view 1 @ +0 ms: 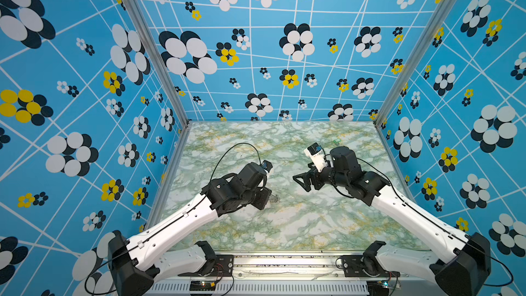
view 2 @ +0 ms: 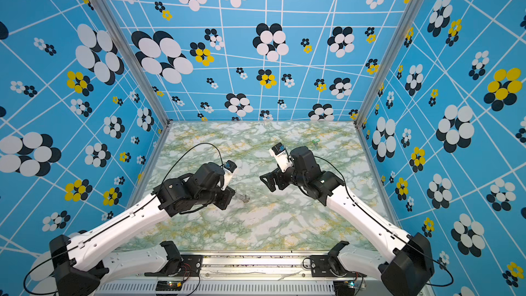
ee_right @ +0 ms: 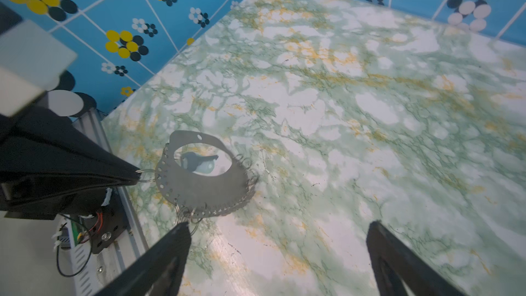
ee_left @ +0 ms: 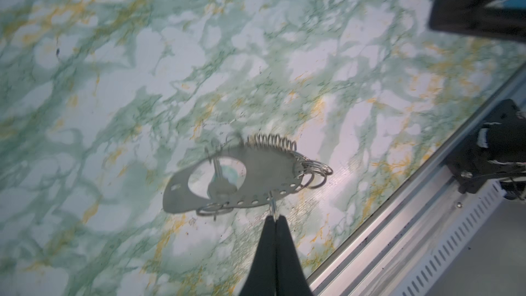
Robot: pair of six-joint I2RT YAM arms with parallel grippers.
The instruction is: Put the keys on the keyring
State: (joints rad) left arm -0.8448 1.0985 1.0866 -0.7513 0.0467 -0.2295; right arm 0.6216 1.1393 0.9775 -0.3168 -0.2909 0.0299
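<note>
The keyring [ee_left: 264, 175] is a flat grey band fringed with silver wire loops, tilted well above the marble table. My left gripper [ee_left: 274, 218] is shut on one of its loops; the right wrist view shows that pinch [ee_right: 137, 177]. Through the keyring's [ee_right: 199, 192] hole I see a small key [ee_right: 200, 163] with a pale green head. I cannot tell whether it hangs from a loop or lies underneath. My right gripper [ee_right: 279, 232] is open, and its fingers are off to the right of the loops. In both top views the keyring [view 1: 274, 198] [view 2: 244, 198] peeks out from under the left wrist.
A small light-green flat piece [view 1: 336, 140] [view 2: 315, 140] lies far back on the right of the table. Patterned blue walls close in three sides. A metal rail [ee_left: 404, 223] and the arm bases run along the front edge, well away from the keyring.
</note>
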